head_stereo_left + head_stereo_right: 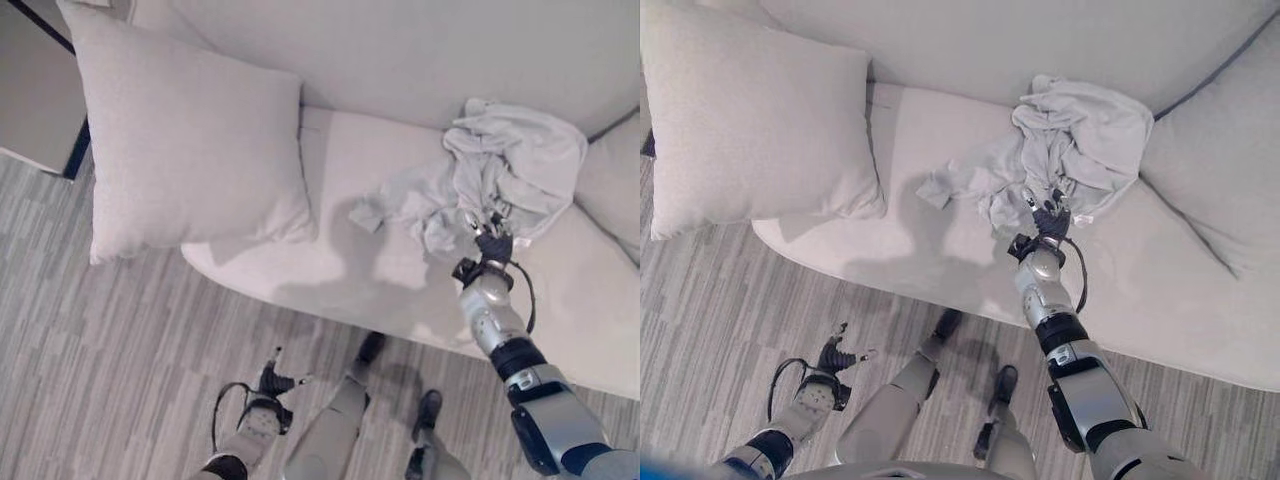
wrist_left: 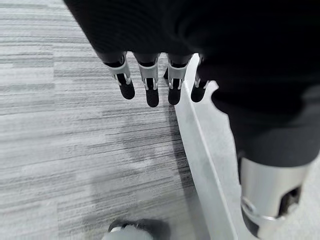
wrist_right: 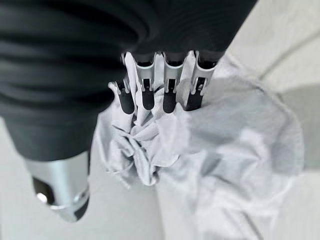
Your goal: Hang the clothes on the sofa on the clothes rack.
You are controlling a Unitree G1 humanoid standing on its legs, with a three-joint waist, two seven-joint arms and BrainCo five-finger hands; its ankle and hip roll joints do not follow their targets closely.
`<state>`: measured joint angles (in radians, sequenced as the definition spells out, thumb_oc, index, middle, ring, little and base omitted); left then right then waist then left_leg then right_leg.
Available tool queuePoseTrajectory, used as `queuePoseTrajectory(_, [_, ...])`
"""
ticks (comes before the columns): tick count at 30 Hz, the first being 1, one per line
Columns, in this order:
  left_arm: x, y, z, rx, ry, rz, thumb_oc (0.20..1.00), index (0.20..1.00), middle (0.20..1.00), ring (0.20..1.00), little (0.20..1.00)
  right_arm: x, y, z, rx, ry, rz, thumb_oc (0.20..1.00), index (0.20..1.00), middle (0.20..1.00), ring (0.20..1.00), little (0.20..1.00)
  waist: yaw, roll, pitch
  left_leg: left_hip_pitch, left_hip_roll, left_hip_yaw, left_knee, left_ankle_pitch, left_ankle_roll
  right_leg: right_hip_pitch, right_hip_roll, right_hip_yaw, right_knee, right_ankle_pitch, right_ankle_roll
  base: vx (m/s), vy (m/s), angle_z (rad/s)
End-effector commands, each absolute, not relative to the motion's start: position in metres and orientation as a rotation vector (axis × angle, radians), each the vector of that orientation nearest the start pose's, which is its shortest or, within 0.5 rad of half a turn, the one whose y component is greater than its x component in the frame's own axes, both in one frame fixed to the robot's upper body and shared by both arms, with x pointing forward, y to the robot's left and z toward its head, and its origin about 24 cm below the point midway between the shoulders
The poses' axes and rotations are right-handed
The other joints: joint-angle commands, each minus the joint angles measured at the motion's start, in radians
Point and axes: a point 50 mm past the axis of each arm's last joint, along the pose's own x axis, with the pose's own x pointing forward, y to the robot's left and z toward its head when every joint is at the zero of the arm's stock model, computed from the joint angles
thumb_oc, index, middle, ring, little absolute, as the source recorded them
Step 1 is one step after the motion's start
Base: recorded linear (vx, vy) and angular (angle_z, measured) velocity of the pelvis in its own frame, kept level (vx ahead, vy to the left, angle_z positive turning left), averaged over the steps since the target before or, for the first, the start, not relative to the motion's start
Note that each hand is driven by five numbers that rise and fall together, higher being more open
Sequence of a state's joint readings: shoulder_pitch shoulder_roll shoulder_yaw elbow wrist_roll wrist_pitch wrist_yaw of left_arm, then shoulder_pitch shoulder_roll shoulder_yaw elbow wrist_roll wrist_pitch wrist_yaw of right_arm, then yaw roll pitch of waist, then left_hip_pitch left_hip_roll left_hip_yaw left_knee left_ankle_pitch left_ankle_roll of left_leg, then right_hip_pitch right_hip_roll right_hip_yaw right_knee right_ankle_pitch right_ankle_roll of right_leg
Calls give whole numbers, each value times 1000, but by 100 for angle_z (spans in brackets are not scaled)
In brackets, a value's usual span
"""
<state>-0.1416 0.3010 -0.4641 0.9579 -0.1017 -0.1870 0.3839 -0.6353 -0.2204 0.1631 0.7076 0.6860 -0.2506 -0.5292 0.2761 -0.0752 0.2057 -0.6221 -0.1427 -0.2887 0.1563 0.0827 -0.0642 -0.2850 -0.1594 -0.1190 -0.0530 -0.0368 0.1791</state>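
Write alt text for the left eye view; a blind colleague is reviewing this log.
The robot's right hand reaches over the crumpled pale grey garment on the white fabric sofa, fingers slightly curled into the cloth at its near edge. A large square white cushion leans at the sofa's left end, and the left hand hangs low over the grey striped carpet.

A: Head pair looks steeply down; both eyes share the sofa [image 1: 400,270], the crumpled shirt [image 1: 1080,135] and striped floor [image 1: 90,350].

B: Right wrist camera sits very close over that shirt; left wrist camera faces the floor beside the sofa's edge.
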Motion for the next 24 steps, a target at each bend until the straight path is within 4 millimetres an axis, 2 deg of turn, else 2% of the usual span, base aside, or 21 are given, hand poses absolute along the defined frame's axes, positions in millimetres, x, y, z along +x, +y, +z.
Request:
queuePoseTrajectory(1, [195, 206, -112, 510, 642, 112, 1000, 1000, 1000, 1000, 1000, 362, -181, 99, 507, -116, -427, 200, 200, 200, 200, 200, 23, -23, 13, -9, 2, -7, -44, -25, 30, 57, -50, 10, -33, 71, -5, -12, -53, 3])
queuePoseTrajectory(3, [192, 206, -113, 518, 650, 104, 1000, 1000, 1000, 1000, 1000, 361, -177, 99, 556, -124, -404, 200, 200, 200, 200, 200, 25, -23, -2, 8, 7, -11, -66, -16, 28, 61, -45, 8, -34, 70, -5, 11, -41, 3])
queuePoseTrajectory(7, [185, 210, -117, 538, 681, 90, 1000, 1000, 1000, 1000, 1000, 357, -167, 114, 644, -205, -325, 200, 200, 200, 200, 200, 40, -26, -22, 42, 15, -14, -85, -9, 28, 83, -38, 12, -34, 60, -6, 20, -20, 5])
queuePoseTrajectory(12, [186, 215, -114, 537, 668, 100, 1000, 1000, 1000, 1000, 1000, 347, -163, 146, 665, -365, -234, 200, 200, 200, 200, 200, 47, -28, -50, 86, 25, -23, -120, 4, 26, 106, -33, 4, -34, 50, -7, 26, -26, 7])
queuePoseTrajectory(15, [190, 213, -110, 529, 643, 91, 1000, 1000, 1000, 1000, 1000, 341, -166, 173, 726, -503, -202, 200, 200, 200, 200, 200, 56, -31, -75, 122, 32, -27, -134, 7, 24, 135, -32, -5, -34, 40, -9, 29, -23, 8])
queuePoseTrajectory(16, [190, 213, -110, 529, 642, 90, 1000, 1000, 1000, 1000, 1000, 341, -167, 173, 726, -504, -203, 200, 200, 200, 200, 200, 56, -30, -76, 119, 31, -28, -135, 11, 25, 132, -31, -5, -34, 43, -8, 26, -18, 6])
queuePoseTrajectory(19, [191, 208, -110, 560, 629, 41, 1000, 1000, 1000, 1000, 1000, 329, -163, 195, 787, -624, -136, 200, 200, 200, 200, 200, 60, -34, -107, 150, 36, -33, -151, 17, 22, 157, -31, -17, -34, 34, -8, 31, -4, 1])
queuePoseTrajectory(20, [190, 208, -110, 561, 630, 40, 1000, 1000, 1000, 1000, 1000, 329, -163, 195, 787, -623, -136, 200, 200, 200, 200, 200, 59, -34, -107, 151, 36, -34, -152, 17, 22, 158, -31, -17, -34, 34, -8, 46, -1, 1])
queuePoseTrajectory(23, [187, 210, -111, 566, 641, 35, 1000, 1000, 1000, 1000, 1000, 325, -162, 202, 775, -654, -108, 200, 200, 200, 200, 200, 59, -35, -118, 177, 40, -33, -162, 15, 20, 174, -31, -19, -34, 29, -9, 0, 0, 0])
queuePoseTrajectory(24, [182, 216, -113, 560, 660, 57, 1000, 1000, 1000, 1000, 1000, 325, -168, 197, 501, -617, -128, 200, 200, 200, 200, 200, 49, -40, -130, 198, 47, -29, -176, 24, 14, 187, -32, -24, -33, 27, -10, 0, 0, 0])
